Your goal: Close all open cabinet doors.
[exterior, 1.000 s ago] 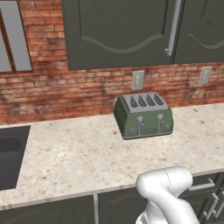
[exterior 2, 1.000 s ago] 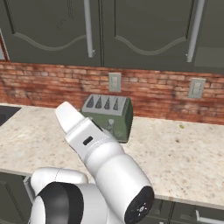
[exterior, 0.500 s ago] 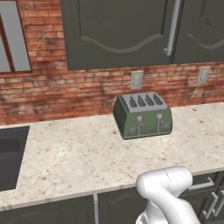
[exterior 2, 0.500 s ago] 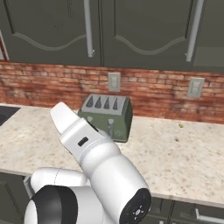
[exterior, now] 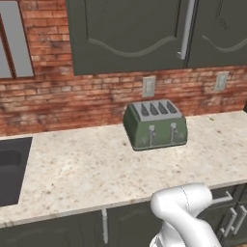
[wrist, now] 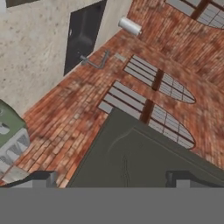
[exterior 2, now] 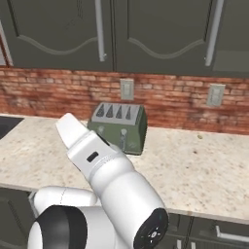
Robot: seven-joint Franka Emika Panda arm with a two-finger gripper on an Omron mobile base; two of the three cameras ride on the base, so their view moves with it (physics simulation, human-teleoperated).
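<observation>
From my hand cam the gripper (wrist: 111, 177) looks spread wide, holding nothing, fingertips hanging in front of a dark grey-green arched-moulding cabinet door (wrist: 131, 162) above the green toaster (exterior: 155, 124).

Ahead of you the worktop (exterior: 72, 173) runs left to right, with the brick wall (exterior: 62, 103) behind it. The toaster (exterior: 155, 125) sits on the worktop toward its far edge, just before the wall. Two wall outlets (exterior: 148, 87) are set in the brick, one right behind the toaster and one further right. The cabinet doors (exterior: 125, 34) hang side by side above the toaster. At the far left you have the sink (exterior: 12, 169) sunk into the worktop, and a window (exterior: 14, 43) above it.
</observation>
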